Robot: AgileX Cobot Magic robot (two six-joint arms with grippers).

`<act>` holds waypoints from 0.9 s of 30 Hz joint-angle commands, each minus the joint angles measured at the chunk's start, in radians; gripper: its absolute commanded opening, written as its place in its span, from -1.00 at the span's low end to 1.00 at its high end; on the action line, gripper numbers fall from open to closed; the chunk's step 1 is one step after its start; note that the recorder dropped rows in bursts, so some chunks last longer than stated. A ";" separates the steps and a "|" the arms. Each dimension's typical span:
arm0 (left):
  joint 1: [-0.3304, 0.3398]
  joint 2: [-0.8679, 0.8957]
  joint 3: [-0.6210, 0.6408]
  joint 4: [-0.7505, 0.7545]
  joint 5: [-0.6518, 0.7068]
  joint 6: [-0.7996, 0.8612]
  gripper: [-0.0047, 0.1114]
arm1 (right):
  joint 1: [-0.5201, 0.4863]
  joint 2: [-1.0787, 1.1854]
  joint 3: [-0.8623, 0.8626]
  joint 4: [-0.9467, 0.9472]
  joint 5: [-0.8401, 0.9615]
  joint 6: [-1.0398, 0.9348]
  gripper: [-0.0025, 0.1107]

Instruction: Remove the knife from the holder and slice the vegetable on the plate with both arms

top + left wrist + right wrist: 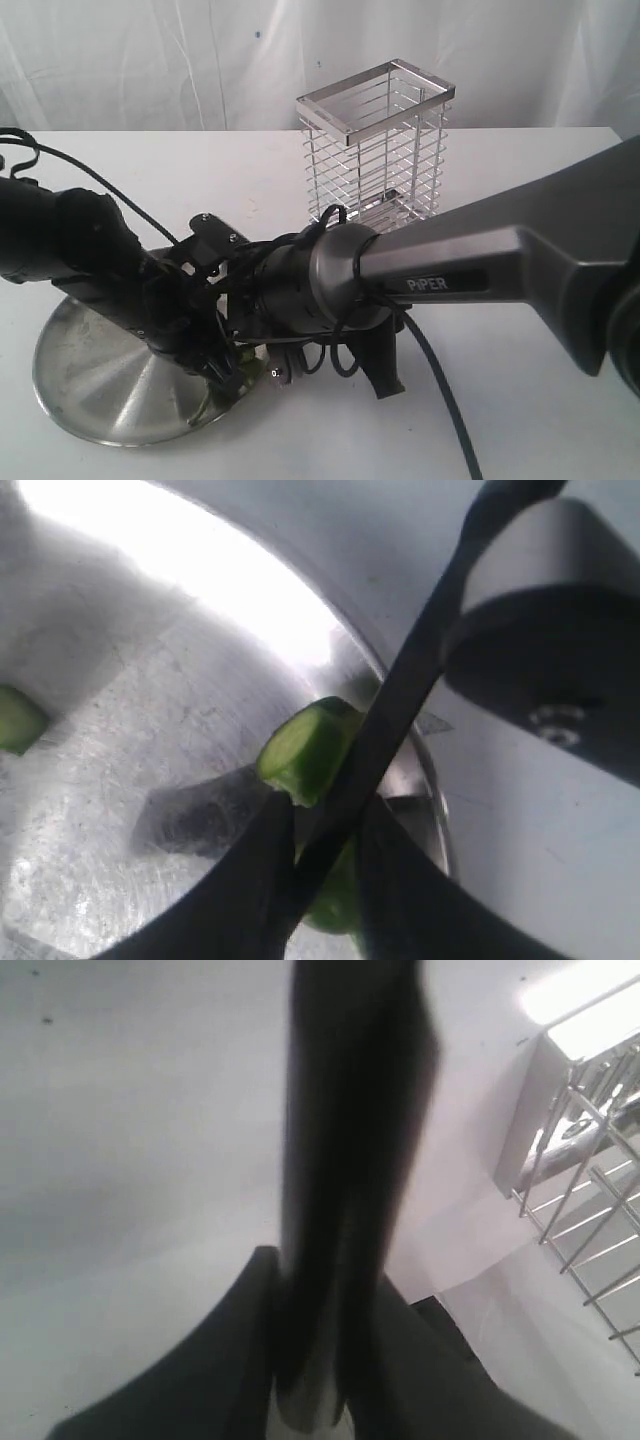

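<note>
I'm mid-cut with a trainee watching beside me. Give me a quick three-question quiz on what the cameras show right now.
1. Fill in: in the left wrist view, the blade of the black knife runs down between the fingers of the left gripper and across a green chilli piece lying on the steel ___.
2. Multiple choice: which gripper holds the knife? A) left gripper B) right gripper C) neither
3. True or false: the knife stands in the wire holder.

Key: 1 plate; 2 B; 3 false.
</note>
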State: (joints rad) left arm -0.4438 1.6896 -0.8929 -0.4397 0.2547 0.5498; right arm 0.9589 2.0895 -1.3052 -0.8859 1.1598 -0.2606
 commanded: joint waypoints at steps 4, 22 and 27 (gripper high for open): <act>0.014 -0.033 0.012 0.076 0.055 -0.051 -0.51 | -0.017 0.001 0.003 -0.054 0.061 0.025 -0.96; 0.112 -0.156 0.012 0.135 0.041 -0.165 0.08 | 0.014 -0.035 0.000 -0.111 0.061 0.074 -0.96; 0.141 -0.209 0.012 0.135 0.056 -0.172 0.08 | 0.049 0.008 -0.045 -0.158 0.061 0.077 -0.96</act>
State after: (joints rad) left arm -0.3157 1.5127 -0.8868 -0.2958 0.2881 0.3917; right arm 0.9945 2.0793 -1.3245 -1.0137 1.2116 -0.1774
